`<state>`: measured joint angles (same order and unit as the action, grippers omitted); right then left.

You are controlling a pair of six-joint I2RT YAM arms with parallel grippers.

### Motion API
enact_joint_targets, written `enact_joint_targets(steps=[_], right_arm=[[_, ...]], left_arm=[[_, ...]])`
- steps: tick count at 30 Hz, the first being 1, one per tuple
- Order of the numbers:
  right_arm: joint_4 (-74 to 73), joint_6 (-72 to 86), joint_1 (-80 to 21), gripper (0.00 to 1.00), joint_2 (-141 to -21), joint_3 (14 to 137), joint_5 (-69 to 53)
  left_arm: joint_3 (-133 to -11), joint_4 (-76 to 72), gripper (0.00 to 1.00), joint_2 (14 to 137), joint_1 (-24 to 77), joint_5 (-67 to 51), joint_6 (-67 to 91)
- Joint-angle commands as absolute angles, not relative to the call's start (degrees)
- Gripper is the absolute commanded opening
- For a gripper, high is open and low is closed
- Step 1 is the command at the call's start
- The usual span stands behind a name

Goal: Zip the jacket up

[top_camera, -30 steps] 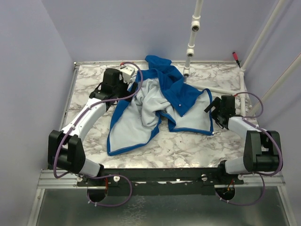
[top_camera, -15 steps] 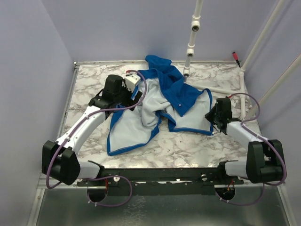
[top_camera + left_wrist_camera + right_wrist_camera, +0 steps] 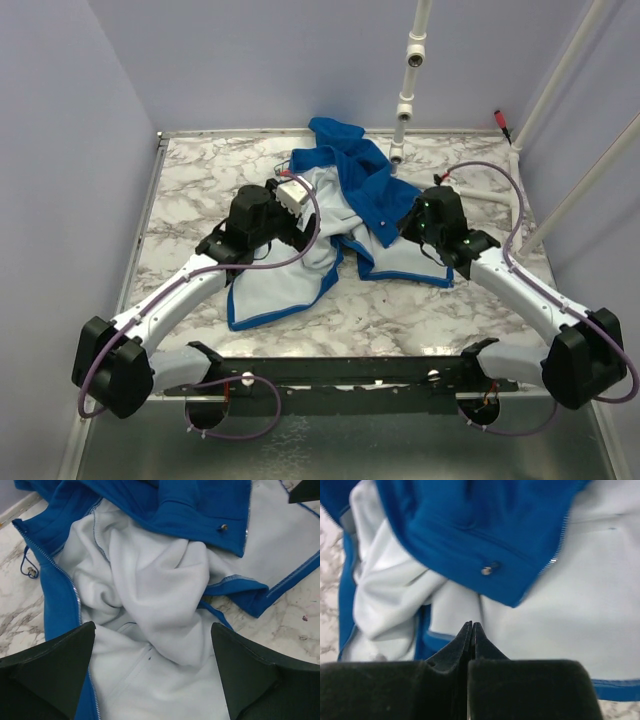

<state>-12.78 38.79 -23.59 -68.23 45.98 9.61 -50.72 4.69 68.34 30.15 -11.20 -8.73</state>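
Observation:
The jacket (image 3: 372, 198) lies open and crumpled mid-table, its pale grey lining (image 3: 285, 270) facing up. My left gripper (image 3: 302, 232) hovers open over the bunched lining (image 3: 150, 580), with nothing between its fingers (image 3: 60, 665). A zipper edge (image 3: 70, 587) runs down the blue panel at the left of that view. My right gripper (image 3: 407, 228) is shut and empty, its tips (image 3: 471, 625) well above the lining of the right panel. A blue fold with a small metal stud (image 3: 487, 570) and a line of zipper teeth (image 3: 562, 535) lie just beyond them. The zipper slider is not visible.
The marble table (image 3: 190, 190) is walled in on three sides. A white jointed pipe (image 3: 405, 100) hangs down at the back, just above the jacket's far edge. Slanted white pipes (image 3: 560, 90) stand at the right. A drawstring end (image 3: 30, 571) lies on the marble.
My right gripper has shut and its arm has swung left from the table's right edge over the jacket's right panel. My left arm has moved right and nearer, over the lining.

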Motion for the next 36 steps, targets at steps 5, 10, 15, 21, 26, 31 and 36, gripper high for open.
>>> enact_joint_targets(steps=[5, 10, 15, 21, 26, 31, 36], right_arm=[[-19.33, 34.5, -22.94, 0.51, -74.56, 54.67, 19.79], [-14.11, 33.28, -13.73, 0.78, -79.06, 54.1, 19.61], [-3.0, 28.37, -10.23, 0.86, -85.59, 50.66, 21.02], [4.65, 27.75, 1.11, 0.86, -91.98, 48.4, 2.36], [7.9, 28.78, 2.81, 0.84, -94.99, 46.3, -6.13], [10.46, 30.26, 2.81, 0.81, -96.75, 44.27, -11.7], [13.39, 34.41, 2.77, 0.6, -95.9, 41.59, -18.67]], left_arm=[[-44.85, -4.69, 0.99, 64.39, 35.84, -8.65, -6.77], [-44.14, -4.92, 0.99, 62.46, 35.84, -8.03, -6.96], [-42.22, -3.51, 0.99, 59.5, 35.86, -8.34, -4.86], [-40.23, -3.18, 0.99, 56.9, 35.92, -6.12, -4.57], [-40.98, -2.85, 0.99, 56.93, 35.95, -5.39, -4.14], [-41.49, -2.9, 0.99, 57.26, 35.93, -5.35, -2.78], [-42.28, -3.41, 0.99, 57.3, 35.94, -3.24, -1.62]])
